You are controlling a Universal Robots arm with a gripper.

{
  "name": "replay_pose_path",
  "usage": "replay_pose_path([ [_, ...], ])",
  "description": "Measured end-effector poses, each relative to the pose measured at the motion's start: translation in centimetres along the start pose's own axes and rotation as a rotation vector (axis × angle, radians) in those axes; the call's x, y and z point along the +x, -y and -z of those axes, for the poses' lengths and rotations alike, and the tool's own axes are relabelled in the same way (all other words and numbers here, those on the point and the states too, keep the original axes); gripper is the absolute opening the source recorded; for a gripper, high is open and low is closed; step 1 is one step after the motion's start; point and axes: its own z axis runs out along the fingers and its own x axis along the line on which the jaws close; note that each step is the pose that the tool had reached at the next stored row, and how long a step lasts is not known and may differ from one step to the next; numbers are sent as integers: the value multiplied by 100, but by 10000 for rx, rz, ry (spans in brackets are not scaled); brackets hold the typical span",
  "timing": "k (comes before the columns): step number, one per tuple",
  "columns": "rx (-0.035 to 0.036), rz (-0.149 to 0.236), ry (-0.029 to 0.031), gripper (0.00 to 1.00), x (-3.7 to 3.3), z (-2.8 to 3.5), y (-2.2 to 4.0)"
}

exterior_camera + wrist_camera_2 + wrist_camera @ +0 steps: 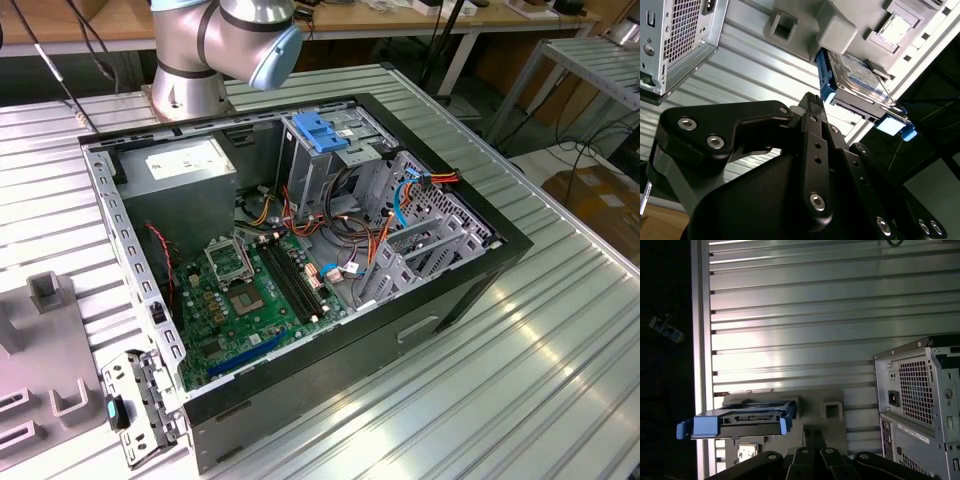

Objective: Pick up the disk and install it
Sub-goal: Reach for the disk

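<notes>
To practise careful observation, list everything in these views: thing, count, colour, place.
disk: one, silver-grey with blue rails, on the grey fixture.
fixture: one, grey, on the table.
computer case: one, black, open, on the table.
motherboard: one, green, inside the case.
power supply: one, grey, inside the case.
cables: several, mixed colours, inside the case.
latch: one, blue, atop the drive cage.
table: one, silver, slatted.
arm: one, grey, blue cap, beyond the case.
gripper: one, black, apart from the disk.

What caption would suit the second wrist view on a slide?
The robot's hand poised near the disk, which rests in its grey holder.
</notes>
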Motion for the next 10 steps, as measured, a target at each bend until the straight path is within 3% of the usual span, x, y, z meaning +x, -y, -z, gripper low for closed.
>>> replay_pose_path([
  [10,-22,-2,-43,11,163,-9,13],
])
